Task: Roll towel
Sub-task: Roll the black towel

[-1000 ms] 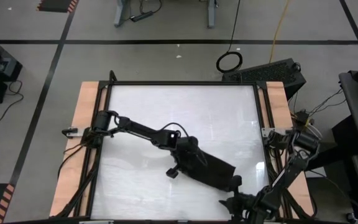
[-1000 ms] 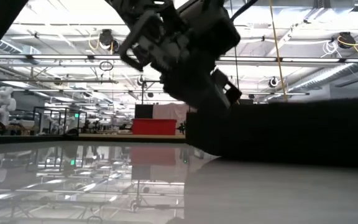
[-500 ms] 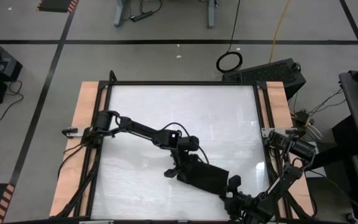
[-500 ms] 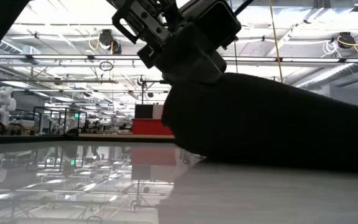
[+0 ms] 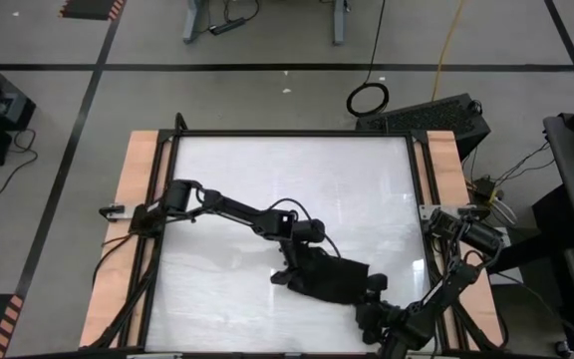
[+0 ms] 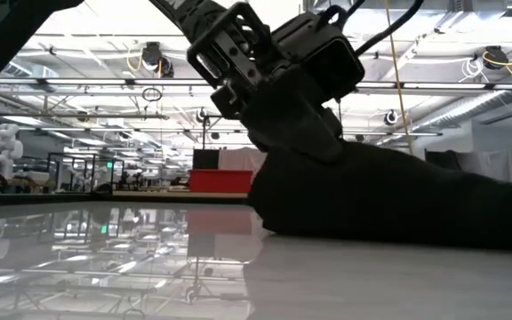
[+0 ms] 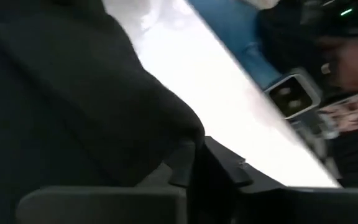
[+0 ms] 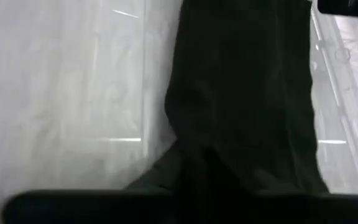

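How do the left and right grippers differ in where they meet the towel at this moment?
The left gripper sits on the towel at its end toward the table's middle; the right gripper is at the end by the table's near edge. The left arm stretches across the tabletop; the right arm stays along the table's right edge. Both touch the towel.

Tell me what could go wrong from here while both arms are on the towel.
1. The towel lies bunched in a loose lump, not a tight roll, so it may unroll or crumple when let go.
2. The left gripper and right gripper are at opposite ends of this small bundle, close together, so they might collide.
3. The towel sits near the table's front right corner; further rolling could push it toward the edge.
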